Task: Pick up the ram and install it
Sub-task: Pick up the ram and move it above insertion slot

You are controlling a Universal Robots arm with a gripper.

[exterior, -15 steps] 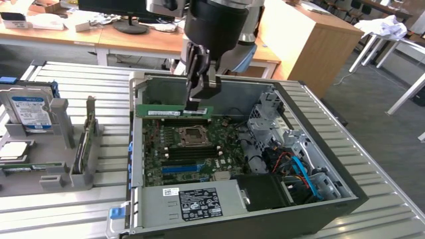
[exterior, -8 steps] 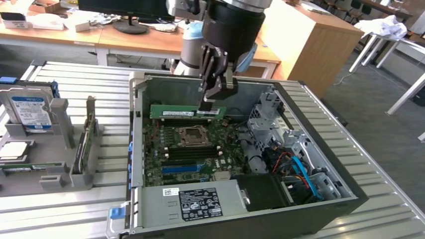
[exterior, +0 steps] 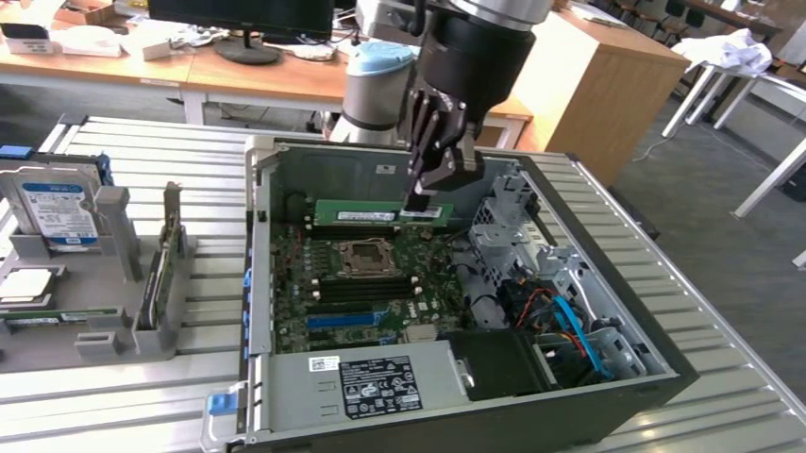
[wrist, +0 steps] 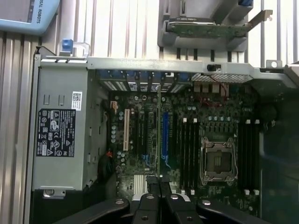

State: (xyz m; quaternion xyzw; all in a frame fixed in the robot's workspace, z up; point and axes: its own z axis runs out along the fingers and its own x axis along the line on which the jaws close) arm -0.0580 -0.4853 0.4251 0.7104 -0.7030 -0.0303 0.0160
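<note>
1. Ram, exterior view: a long, thin green circuit-board stick with a white label. It sits level inside the open grey metal computer case, over the green motherboard near the case's far wall. I cannot tell whether its lower edge touches the board.
2. Same view: the black two-finger gripper comes down from above, its jaws shut on the ram at the end towards the exterior view's right. The rest of the stick juts out towards the exterior view's left.
3. Wrist view: I see the ram edge-on, a thin line running out from the gripper across the motherboard. The fingertips pinch its near end.
4. Handling, as I judge it: light and stiff, but fragile. It is best gripped on its flat faces near an end, clear of the chips and the contact edge. Held at one end like this, it could tilt if nudged.
</note>
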